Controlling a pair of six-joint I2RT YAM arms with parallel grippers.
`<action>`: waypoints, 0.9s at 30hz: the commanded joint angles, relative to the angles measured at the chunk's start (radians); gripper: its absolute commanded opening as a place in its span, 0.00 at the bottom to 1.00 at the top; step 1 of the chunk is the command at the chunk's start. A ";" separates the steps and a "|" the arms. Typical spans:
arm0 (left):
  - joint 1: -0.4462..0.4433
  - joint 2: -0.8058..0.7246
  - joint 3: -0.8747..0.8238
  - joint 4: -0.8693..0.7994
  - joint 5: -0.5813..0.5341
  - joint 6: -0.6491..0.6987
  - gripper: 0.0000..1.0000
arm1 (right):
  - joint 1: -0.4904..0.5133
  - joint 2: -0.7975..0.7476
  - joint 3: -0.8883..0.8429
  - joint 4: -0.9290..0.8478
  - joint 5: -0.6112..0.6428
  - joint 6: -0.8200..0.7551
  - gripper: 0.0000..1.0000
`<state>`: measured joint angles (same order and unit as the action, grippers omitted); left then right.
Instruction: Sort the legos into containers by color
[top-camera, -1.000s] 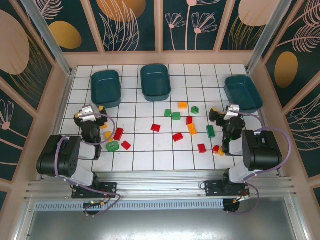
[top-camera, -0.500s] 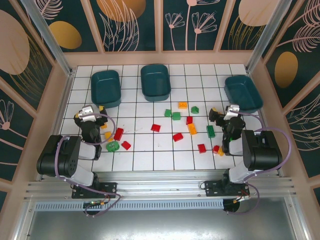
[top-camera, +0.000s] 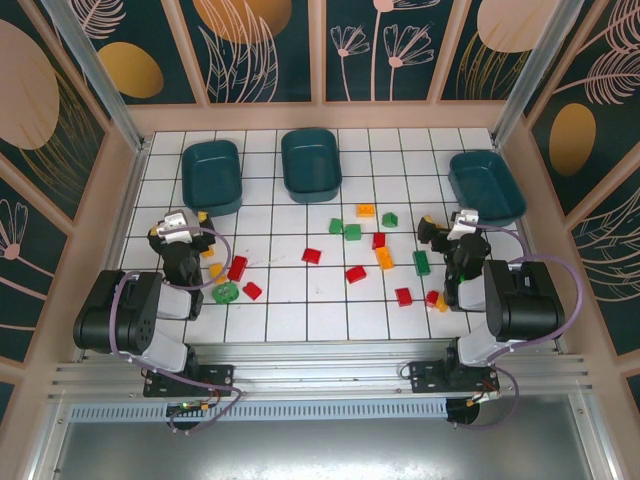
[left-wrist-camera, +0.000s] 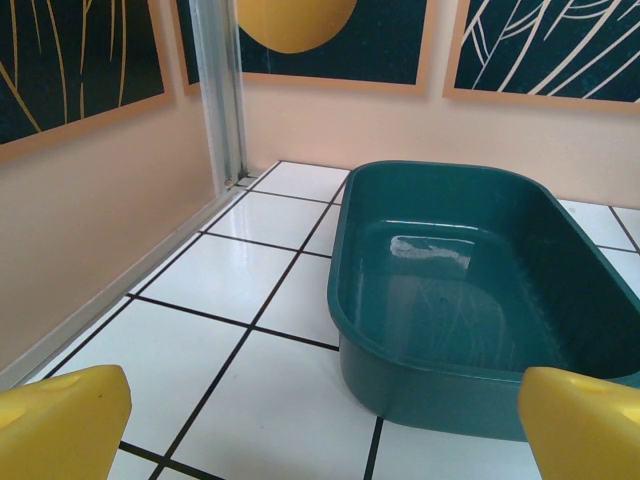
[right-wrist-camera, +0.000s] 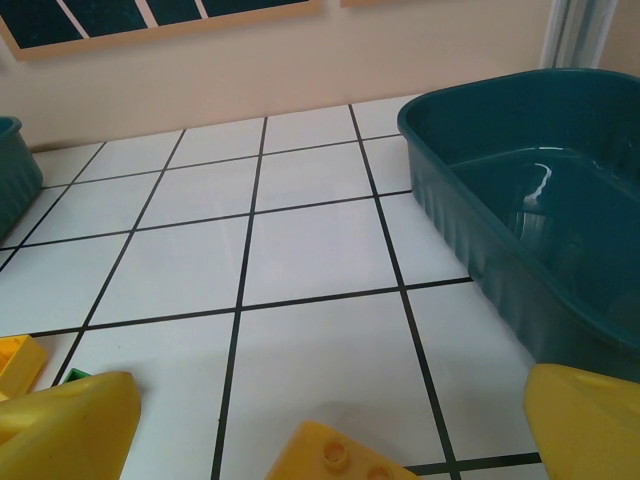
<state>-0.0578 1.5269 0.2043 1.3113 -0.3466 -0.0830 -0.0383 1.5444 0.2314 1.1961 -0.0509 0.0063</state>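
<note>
Legos (top-camera: 356, 274) lie scattered on the white tiles (top-camera: 290, 300) between the two arms, in the same spots as a second ago. Nothing has shifted and both arms hold their pose, so there is no sorting progress in this stretch. The left tub (top-camera: 212, 175), middle tub (top-camera: 311, 163) and right tub (top-camera: 487, 185) all look empty, so the task reads as barely started. The left gripper (top-camera: 182, 218) sits near the left tub, fingers (left-wrist-camera: 60, 420) spread apart with nothing between them and the tub straight ahead. The nearest bricks, small yellow-orange ones, lie behind it toward the arm base. The right gripper (top-camera: 447, 222) is spread too, not clamped on anything. In its wrist view a yellow-orange brick (right-wrist-camera: 340, 455) lies on the tile between the fingers (right-wrist-camera: 65, 420), with the right tub just ahead on the right. The likely next move is closing on that brick.
</note>
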 joint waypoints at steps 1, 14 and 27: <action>0.007 -0.006 0.007 0.012 0.014 -0.012 0.99 | 0.004 -0.030 0.043 -0.043 -0.001 0.000 0.99; 0.007 -0.210 0.185 -0.407 0.153 0.022 0.99 | 0.185 -0.333 0.328 -0.531 0.187 -0.165 0.99; 0.004 -0.349 0.672 -1.030 0.215 -0.446 0.99 | -0.071 -0.250 0.761 -1.151 0.031 0.416 0.99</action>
<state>-0.0578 1.1622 0.7765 0.5674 -0.1379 -0.4091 -0.0780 1.2205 0.9813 0.2379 0.0425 0.3054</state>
